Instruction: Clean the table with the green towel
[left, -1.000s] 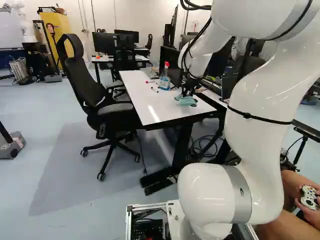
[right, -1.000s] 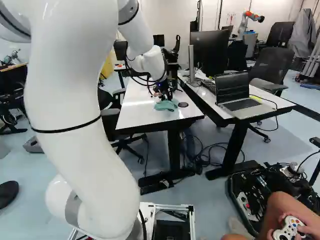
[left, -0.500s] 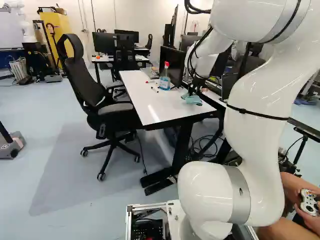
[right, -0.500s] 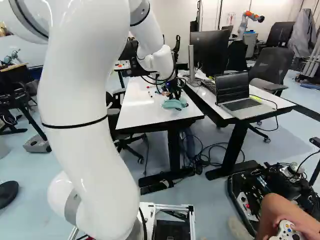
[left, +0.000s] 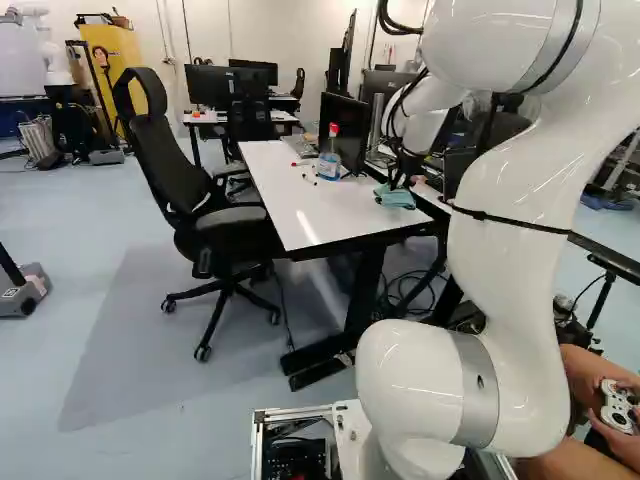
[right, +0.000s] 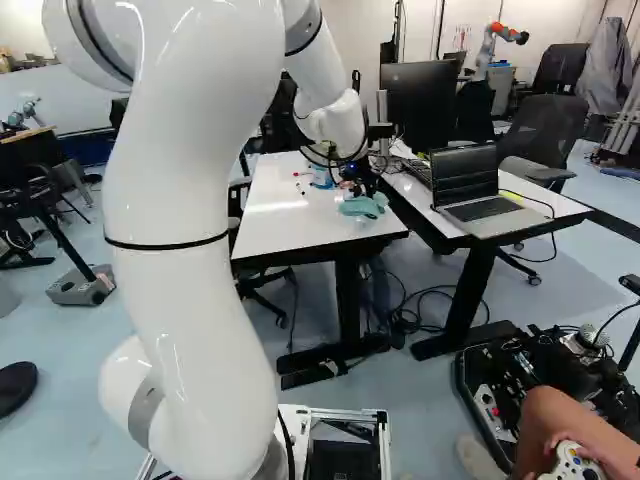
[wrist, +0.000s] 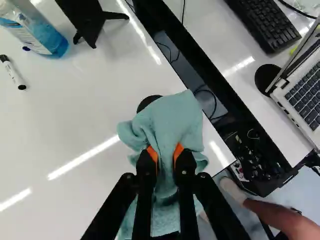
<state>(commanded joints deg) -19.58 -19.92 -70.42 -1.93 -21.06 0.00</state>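
Note:
In the right base view my gripper (right: 362, 186) is low over the right edge of the white table (right: 290, 225), with the green towel (right: 364, 207) bunched beneath it. The wrist view shows the gripper (wrist: 165, 156) closed on the towel (wrist: 172, 117), a fold of cloth pinched between its orange pads. The towel spreads ahead of and under the fingers, close to the table's edge at the gap, and partly covers a round black disc (wrist: 148, 101).
A blue spray bottle (left: 329, 160), a marker (wrist: 13, 73) and a monitor (left: 343, 130) stand or lie farther along the table. Across a gap is a second table with a laptop (right: 478, 192) and keyboard (wrist: 262, 22). A black chair (left: 215, 215) stands beside the white table.
The arm has swung to the right with the towel in its gripper, sliding it across the tabletop toward the table's right edge. The base has stayed still.

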